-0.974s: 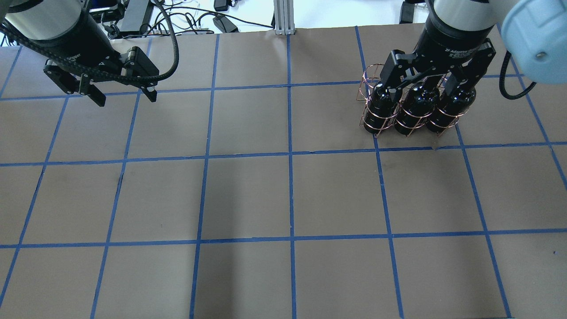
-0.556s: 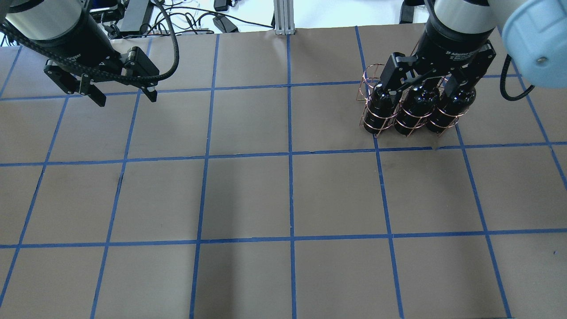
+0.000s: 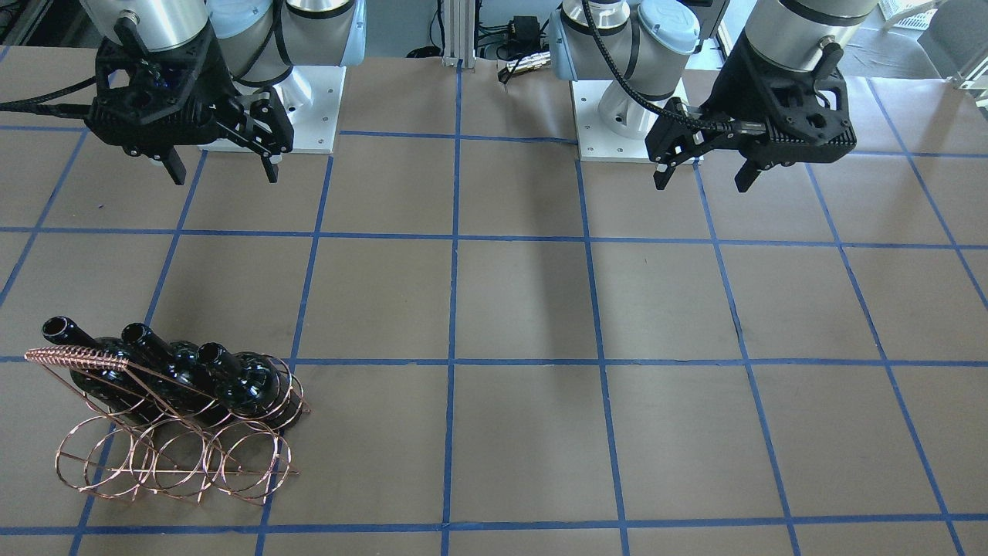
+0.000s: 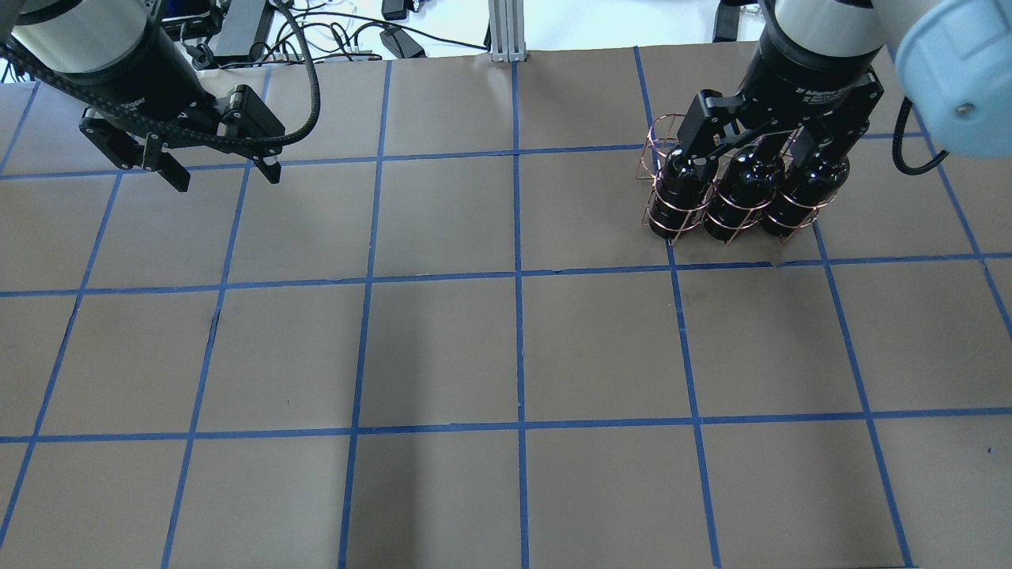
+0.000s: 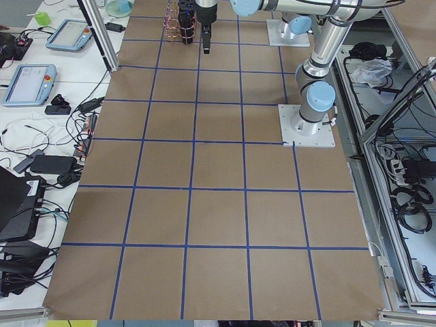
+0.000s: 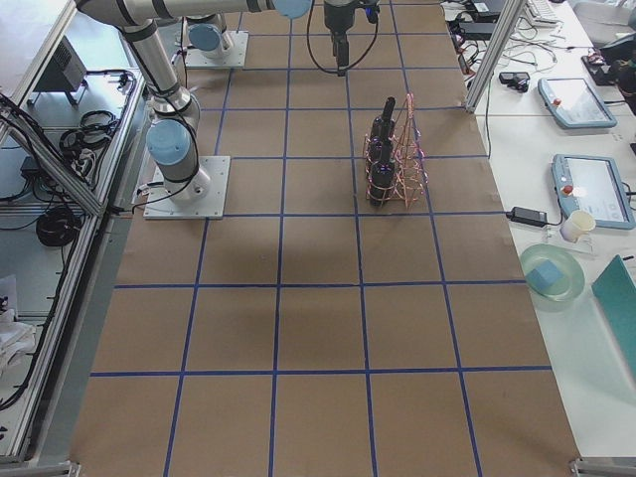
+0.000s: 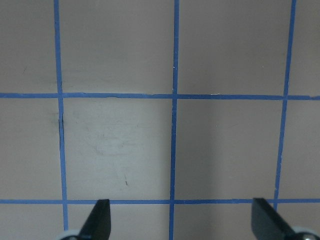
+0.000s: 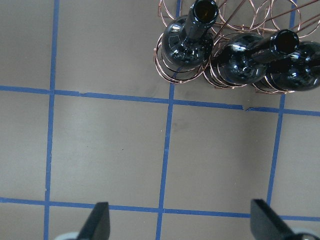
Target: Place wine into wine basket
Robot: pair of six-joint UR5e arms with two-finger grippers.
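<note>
a: where does the wine [image 3: 231, 378] sit?

b: three glossy black bottles stand upright, side by side, in one row of rings of the wine basket [image 3: 174, 455]. in the front-facing view their open mouths point up and toward the robot. the row of rings on the operators' side holds nothing.

a: position of the basket on the table [image 4: 443, 348]?

b: on the robot's right, in the far half of the brown surface as seen from overhead. the coiled handle [image 3: 73, 356] rises above the bottle row. in the overhead view the basket's near edge lies just short of a blue tape line [image 4: 735, 266].

a: state of the right gripper [image 3: 220, 162]?

b: raised above the table, on the robot's side of the basket and apart from it. its two fingers are spread wide with nothing between them. the right wrist view shows both fingertips [image 8: 97, 222] at the bottom edge over bare table, with the bottles at the top of the frame.

a: and the left gripper [image 4: 221, 170]?

b: raised over the robot's left part of the table, well apart from the basket. its fingers are likewise spread wide and hold nothing; the left wrist view shows only taped squares between them.
</note>
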